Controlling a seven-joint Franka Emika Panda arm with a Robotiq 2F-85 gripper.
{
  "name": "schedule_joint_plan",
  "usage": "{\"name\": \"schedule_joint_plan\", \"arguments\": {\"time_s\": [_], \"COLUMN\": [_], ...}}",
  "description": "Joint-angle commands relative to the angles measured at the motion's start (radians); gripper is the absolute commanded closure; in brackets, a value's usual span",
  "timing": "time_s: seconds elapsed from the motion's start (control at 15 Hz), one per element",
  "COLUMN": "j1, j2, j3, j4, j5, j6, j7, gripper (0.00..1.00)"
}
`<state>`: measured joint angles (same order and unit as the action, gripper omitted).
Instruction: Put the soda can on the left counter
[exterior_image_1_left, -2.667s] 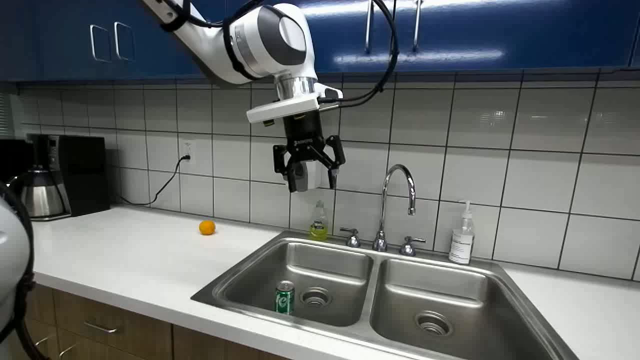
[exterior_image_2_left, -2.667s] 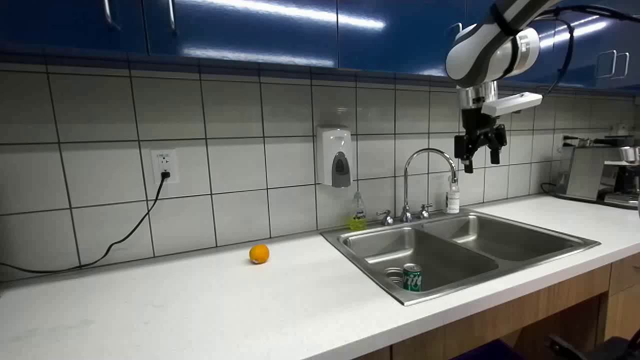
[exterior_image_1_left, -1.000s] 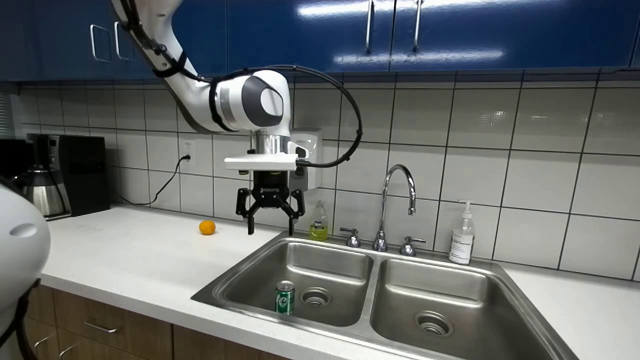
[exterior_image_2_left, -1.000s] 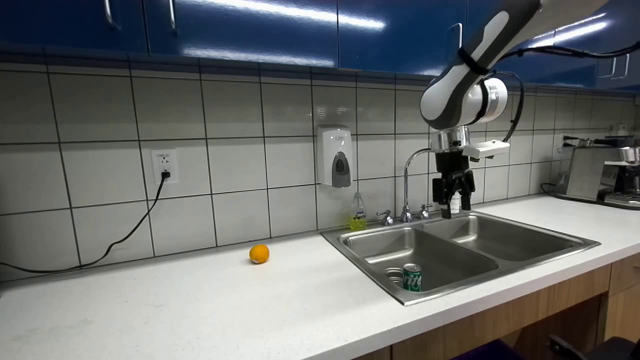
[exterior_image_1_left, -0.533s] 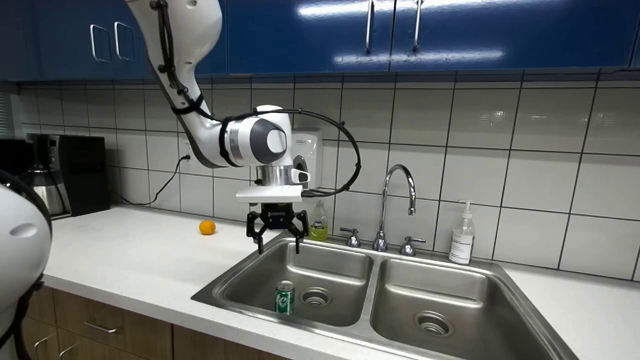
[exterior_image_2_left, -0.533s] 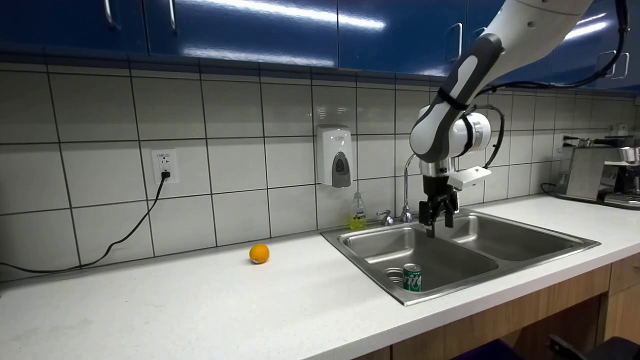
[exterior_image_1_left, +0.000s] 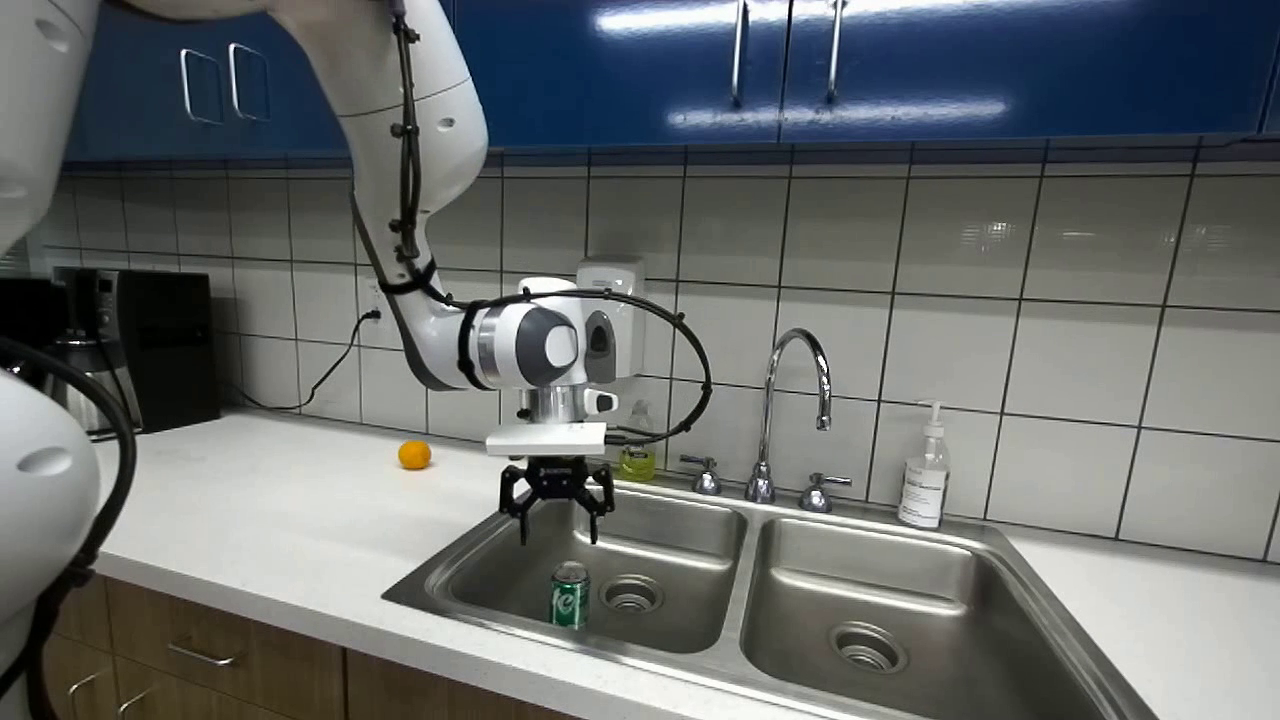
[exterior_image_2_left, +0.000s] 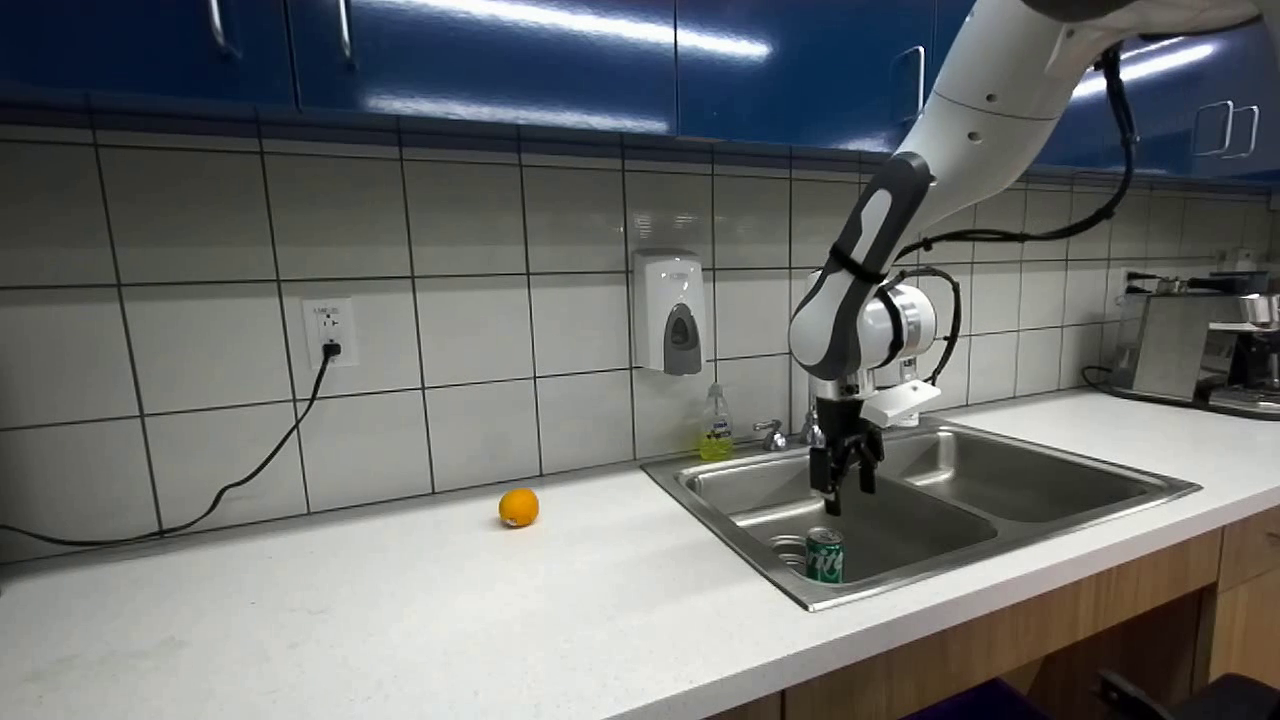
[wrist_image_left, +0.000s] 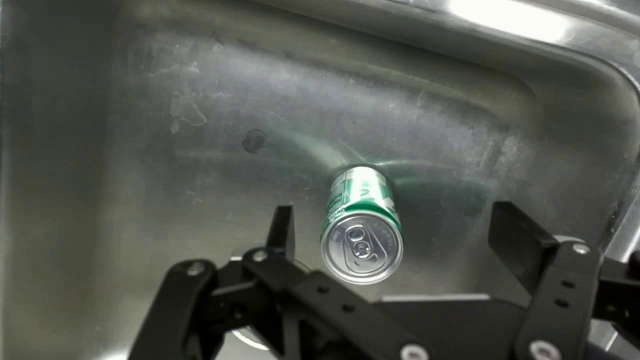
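"Over the sink (exterior_image_1_left: 744, 580), which step is this?"

"The approach to the can (wrist_image_left: 361, 225), I'd judge: the claw (exterior_image_1_left: 559, 533) hangs higher, spread wide and gripping nothing, while the can stands upright on the sink floor near the drain (exterior_image_1_left: 632, 594)."

"And next?"

"It should come down, centre on the can, close, then lift it out to the white counter (exterior_image_2_left: 400, 620)."

"And the surface, the room?"

"Smudged steel (wrist_image_left: 200, 110) under the can, an orange (exterior_image_2_left: 518, 507) on that counter, pale tiles (exterior_image_2_left: 473, 335) behind, blue cupboards (exterior_image_2_left: 520, 65) above."
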<state>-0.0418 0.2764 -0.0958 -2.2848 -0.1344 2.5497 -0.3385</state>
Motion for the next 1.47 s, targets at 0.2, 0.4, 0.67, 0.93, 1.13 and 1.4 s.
{"name": "schedule_joint_plan", "arguments": {"time_s": [0.2, 0.4, 0.67, 0.93, 1.13, 1.4], "j1": [-0.062, -0.088, -0.124, -0.142, -0.138, -0.140], "j2": [0.105, 0.128, 0.153, 0.182, 0.199, 0.224], "j3": [0.077, 0.091, 0.109, 0.121, 0.122, 0.129], "j4": [0.080, 0.096, 0.116, 0.139, 0.150, 0.169], "j5": [0.079, 0.114, 0.154, 0.162, 0.151, 0.151], "j6": [-0.005, -0.008, -0.006, -0.011, -0.006, -0.003], "j7": [-0.053, -0.060, -0.094, -0.118, -0.116, -0.113], "gripper": [0.00, 0.00, 0.00, 0.00, 0.00, 0.00]}}
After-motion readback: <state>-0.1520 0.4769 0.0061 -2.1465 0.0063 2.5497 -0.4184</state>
